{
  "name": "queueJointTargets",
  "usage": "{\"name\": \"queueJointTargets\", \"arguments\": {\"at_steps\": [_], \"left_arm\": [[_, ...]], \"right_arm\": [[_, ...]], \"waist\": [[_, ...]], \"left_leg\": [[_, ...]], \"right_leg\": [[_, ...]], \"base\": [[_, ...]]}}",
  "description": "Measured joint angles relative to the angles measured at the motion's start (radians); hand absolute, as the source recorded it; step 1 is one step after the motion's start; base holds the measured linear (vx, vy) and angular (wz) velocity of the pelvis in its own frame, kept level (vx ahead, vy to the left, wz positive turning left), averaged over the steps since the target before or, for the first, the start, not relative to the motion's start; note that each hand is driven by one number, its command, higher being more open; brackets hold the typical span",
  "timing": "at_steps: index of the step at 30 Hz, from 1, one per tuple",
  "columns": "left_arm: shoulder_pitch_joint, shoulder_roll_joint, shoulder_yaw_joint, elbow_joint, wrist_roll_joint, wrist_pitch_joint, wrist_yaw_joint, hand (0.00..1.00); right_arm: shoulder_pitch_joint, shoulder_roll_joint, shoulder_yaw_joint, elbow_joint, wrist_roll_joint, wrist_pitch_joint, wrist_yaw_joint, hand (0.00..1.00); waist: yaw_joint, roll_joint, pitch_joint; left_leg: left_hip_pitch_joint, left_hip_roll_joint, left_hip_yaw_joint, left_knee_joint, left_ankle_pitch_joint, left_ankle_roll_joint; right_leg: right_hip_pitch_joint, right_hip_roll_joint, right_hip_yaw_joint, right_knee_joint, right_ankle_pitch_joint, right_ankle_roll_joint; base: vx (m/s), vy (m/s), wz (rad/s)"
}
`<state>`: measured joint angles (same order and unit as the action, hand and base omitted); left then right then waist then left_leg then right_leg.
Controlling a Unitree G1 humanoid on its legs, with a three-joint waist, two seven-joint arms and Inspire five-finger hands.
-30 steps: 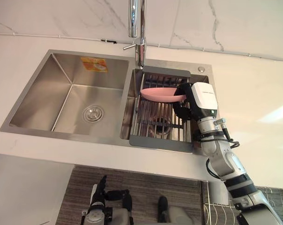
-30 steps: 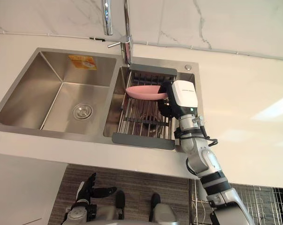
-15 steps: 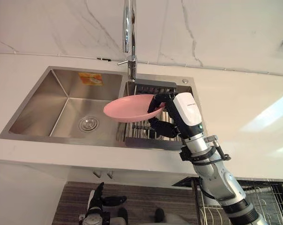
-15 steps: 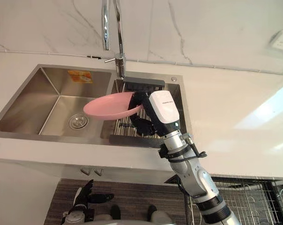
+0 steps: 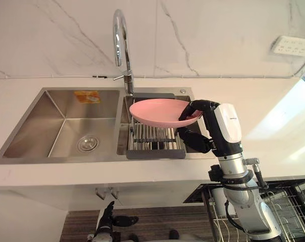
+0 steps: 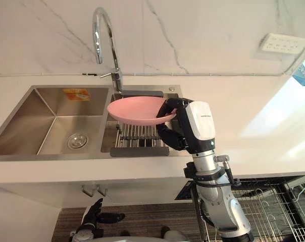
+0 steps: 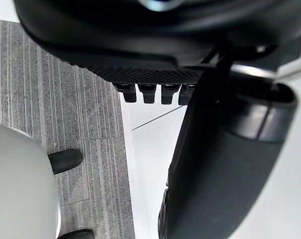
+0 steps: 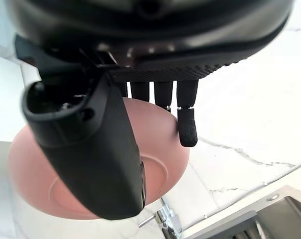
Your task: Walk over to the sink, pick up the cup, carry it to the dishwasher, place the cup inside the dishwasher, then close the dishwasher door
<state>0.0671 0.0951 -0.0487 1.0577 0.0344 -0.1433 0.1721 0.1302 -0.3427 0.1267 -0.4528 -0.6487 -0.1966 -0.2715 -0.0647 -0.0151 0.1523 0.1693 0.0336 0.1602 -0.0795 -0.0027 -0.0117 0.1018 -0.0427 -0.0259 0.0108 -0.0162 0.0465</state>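
- The right robot hand grips the pink plate by its rim, fingers above and thumb below.
- The pink plate is held above the rack in the sink.
- The left robot hand hangs low, fingers relaxed.

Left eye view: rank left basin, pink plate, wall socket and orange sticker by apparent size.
1. left basin
2. pink plate, in the right hand and nearer the camera, so flattered
3. wall socket
4. orange sticker
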Motion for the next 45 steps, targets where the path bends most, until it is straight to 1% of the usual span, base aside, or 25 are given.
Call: {"name": "queueJointTargets", "arguments": {"at_steps": [6,8,11,13,14,15,16,17,18,19,20,21,22,23,24,26,27,29,32,33,36,37,41,44,45], "left_arm": [[-0.007,-0.003,-0.004,0.008,0.005,0.006,0.0,1.0],[-0.007,-0.005,-0.013,0.009,0.005,0.004,0.001,1.0],[-0.007,-0.005,-0.022,0.003,0.004,-0.004,0.002,1.0],[-0.007,-0.005,-0.019,0.0,0.003,-0.005,0.004,1.0],[-0.007,-0.004,-0.002,0.001,-0.014,0.003,0.007,1.0],[-0.01,-0.004,0.006,0.001,-0.021,0.006,0.01,1.0],[-0.017,-0.003,0.005,0.0,-0.025,0.008,0.015,1.0],[-0.018,0.001,0.007,-0.001,-0.04,0.016,0.017,1.0],[-0.022,0.005,0.008,-0.001,-0.045,0.022,0.017,1.0],[-0.029,0.012,0.01,0.001,-0.046,0.029,0.018,1.0],[-0.028,0.013,0.014,0.0,-0.045,0.031,0.021,1.0],[-0.028,0.015,0.015,-0.001,-0.045,0.029,0.022,1.0],[-0.028,0.013,0.016,-0.005,-0.039,0.022,0.018,1.0],[-0.032,0.018,0.026,-0.005,-0.036,0.028,0.017,1.0],[-0.033,0.012,0.035,0.001,-0.036,0.032,0.021,1.0],[-0.03,0.003,0.048,-0.001,-0.036,0.038,0.027,1.0],[-0.03,0.001,0.048,-0.003,-0.036,0.038,0.027,1.0],[-0.031,-0.003,0.052,0.001,-0.038,0.044,0.028,1.0],[-0.03,-0.008,0.052,0.005,-0.038,0.051,0.03,1.0],[-0.03,-0.008,0.052,0.006,-0.038,0.054,0.03,1.0],[-0.029,-0.008,0.051,0.008,-0.045,0.055,0.03,1.0],[-0.029,-0.007,0.052,0.008,-0.045,0.055,0.03,1.0],[-0.029,-0.005,0.064,0.019,-0.045,0.06,0.029,1.0],[-0.028,-0.006,0.072,0.023,-0.044,0.061,0.028,1.0],[-0.027,-0.005,0.072,0.024,-0.044,0.061,0.028,1.0]], "right_arm": [[0.014,0.016,-0.017,0.0,0.001,-0.001,-0.001,0.0],[0.026,0.016,-0.028,0.001,0.0,0.0,-0.001,0.0],[0.028,0.016,-0.037,0.012,-0.001,0.002,-0.009,0.0],[0.018,0.016,-0.033,0.027,-0.004,0.01,-0.012,0.0],[-0.003,0.017,-0.032,0.046,-0.005,0.019,-0.015,0.0],[-0.014,0.018,-0.034,0.054,-0.006,0.027,-0.017,0.0],[-0.024,0.018,-0.041,0.063,-0.009,0.042,-0.028,0.0],[-0.03,0.019,-0.043,0.083,-0.01,0.049,-0.036,0.0],[-0.032,0.019,-0.043,0.091,-0.011,0.054,-0.037,0.0],[-0.032,0.018,-0.044,0.103,-0.012,0.062,-0.037,0.0],[-0.035,0.017,-0.045,0.113,-0.012,0.062,-0.037,0.0],[-0.038,0.017,-0.045,0.116,-0.012,0.062,-0.037,0.0],[-0.04,0.016,-0.044,0.115,-0.013,0.06,-0.037,0.0],[-0.039,0.017,-0.045,0.116,-0.013,0.058,-0.037,0.0],[-0.039,0.016,-0.046,0.116,-0.013,0.058,-0.037,0.0],[-0.035,0.021,-0.071,0.108,-0.013,0.056,-0.046,0.0],[-0.032,0.021,-0.083,0.103,-0.013,0.056,-0.046,0.0],[0.005,0.024,-0.136,0.075,-0.013,0.055,-0.051,0.0],[0.036,0.039,-0.193,0.062,-0.011,0.056,-0.069,0.0],[0.039,0.045,-0.211,0.062,-0.011,0.057,-0.077,0.0],[0.039,0.068,-0.234,0.062,-0.011,0.056,-0.092,0.0],[0.039,0.075,-0.237,0.062,-0.011,0.057,-0.097,0.0],[0.05,0.1,-0.262,0.062,-0.012,0.058,-0.106,0.0],[0.084,0.112,-0.324,0.06,-0.013,0.068,-0.125,0.0],[0.092,0.112,-0.338,0.06,-0.013,0.073,-0.126,0.0]], "waist": [[-0.01,0.011,0.001],[-0.011,0.015,0.003],[-0.011,0.018,0.005],[-0.009,0.017,0.008],[-0.009,0.015,0.019],[-0.011,0.013,0.03],[-0.021,0.015,0.055],[-0.024,0.01,0.061],[-0.027,0.005,0.064],[-0.033,-0.002,0.072],[-0.031,0.0,0.071],[-0.027,0.005,0.069],[-0.011,-0.004,0.068],[-0.009,-0.018,0.064],[-0.011,-0.014,0.062],[-0.007,0.001,0.054],[-0.005,0.002,0.053],[-0.008,0.01,0.05],[-0.013,0.015,0.048],[-0.018,0.015,0.048],[-0.022,0.015,0.048],[-0.022,0.015,0.048],[-0.027,0.012,0.048],[-0.031,0.011,0.049],[-0.033,0.012,0.048]], "left_leg": [[-0.003,0.01,0.09,0.011,-0.008,-0.007],[-0.005,0.013,0.113,0.03,-0.023,-0.007],[-0.037,0.016,0.182,0.086,-0.062,-0.009],[-0.052,0.019,0.25,0.114,-0.087,-0.006],[-0.054,0.028,0.3,0.129,-0.1,-0.003],[-0.055,0.029,0.325,0.142,-0.106,0.0],[-0.056,0.035,0.35,0.168,-0.115,0.003],[-0.059,0.039,0.37,0.195,-0.133,0.001],[-0.059,0.04,0.375,0.214,-0.143,0.001],[-0.063,0.045,0.374,0.247,-0.163,-0.005],[-0.064,0.059,0.376,0.246,-0.187,-0.012],[-0.063,0.067,0.382,0.237,-0.193,-0.013],[-0.062,0.085,0.403,0.232,-0.202,-0.029],[-0.056,0.081,0.409,0.244,-0.209,-0.038],[-0.056,0.087,0.407,0.252,-0.213,-0.043],[-0.067,0.114,0.403,0.264,-0.201,-0.053],[-0.071,0.117,0.399,0.265,-0.196,-0.053],[-0.079,0.122,0.361,0.264,-0.176,-0.056],[-0.078,0.122,0.339,0.26,-0.175,-0.056],[-0.078,0.119,0.315,0.26,-0.175,-0.056],[-0.077,0.107,0.259,0.256,-0.175,-0.055],[-0.073,0.1,0.257,0.252,-0.175,-0.055],[-0.042,0.079,0.258,0.232,-0.177,-0.051],[-0.028,0.064,0.262,0.205,-0.193,-0.033],[-0.026,0.06,0.263,0.202,-0.197,-0.033]], "right_leg": [[-0.044,0.02,0.101,0.001,0.017,-0.003],[-0.056,0.026,0.134,0.008,0.019,-0.002],[-0.121,0.045,0.223,0.042,0.028,0.004],[-0.172,0.065,0.301,0.06,0.047,0.014],[-0.199,0.062,0.296,0.063,0.046,0.012],[-0.207,0.049,0.257,0.069,0.027,-0.01],[-0.228,0.015,0.129,0.114,0.002,-0.046],[-0.257,-0.031,0.016,0.174,-0.007,-0.065],[-0.265,-0.045,-0.019,0.201,-0.011,-0.064],[-0.27,-0.043,-0.028,0.225,-0.026,-0.069],[-0.271,-0.033,-0.048,0.219,-0.039,-0.089],[-0.268,-0.034,-0.068,0.209,-0.04,-0.093],[-0.27,-0.042,-0.104,0.23,-0.032,-0.082],[-0.273,-0.049,-0.109,0.223,-0.019,-0.045],[-0.264,-0.041,-0.11,0.209,-0.015,-0.041],[-0.237,-0.002,-0.097,0.127,0.034,-0.041],[-0.232,0.004,-0.092,0.109,0.051,-0.034],[-0.196,0.016,-0.092,0.036,0.089,-0.037],[-0.177,0.022,-0.091,0.001,0.105,-0.037],[-0.17,0.024,-0.089,-0.012,0.111,-0.036],[-0.144,0.027,-0.076,-0.071,0.146,-0.033],[-0.133,0.025,-0.062,-0.097,0.164,-0.032],[-0.134,0.022,-0.016,-0.1,0.175,-0.024],[-0.144,0.02,0.02,-0.102,0.176,-0.022],[-0.146,0.019,0.025,-0.102,0.178,-0.021]], "base": [[0.0,-0.009,-0.51],[0.01,0.003,-0.53],[-0.02,0.018,-0.92],[-0.03,0.018,-1.3],[-0.05,0.007,-1.18],[-0.1,0.007,-1.0],[-0.1,0.004,-0.67],[-0.09,0.017,-0.5],[-0.05,-0.006,-0.29],[-0.05,-0.029,-0.18],[-0.05,-0.04,-0.19],[-0.04,-0.063,-0.42],[-0.02,-0.06,-0.41],[-0.01,-0.071,-0.35],[0.04,-0.061,-0.21],[0.09,-0.074,-0.22],[0.11,-0.065,-0.25],[0.12,-0.046,-0.09],[0.05,-0.009,0.03],[0.01,-0.021,-0.03],[-0.02,-0.002,-0.1],[-0.05,0.031,-0.21],[-0.09,0.042,-0.32],[-0.1,0.031,-0.34],[-0.08,0.037,-0.21]]}}
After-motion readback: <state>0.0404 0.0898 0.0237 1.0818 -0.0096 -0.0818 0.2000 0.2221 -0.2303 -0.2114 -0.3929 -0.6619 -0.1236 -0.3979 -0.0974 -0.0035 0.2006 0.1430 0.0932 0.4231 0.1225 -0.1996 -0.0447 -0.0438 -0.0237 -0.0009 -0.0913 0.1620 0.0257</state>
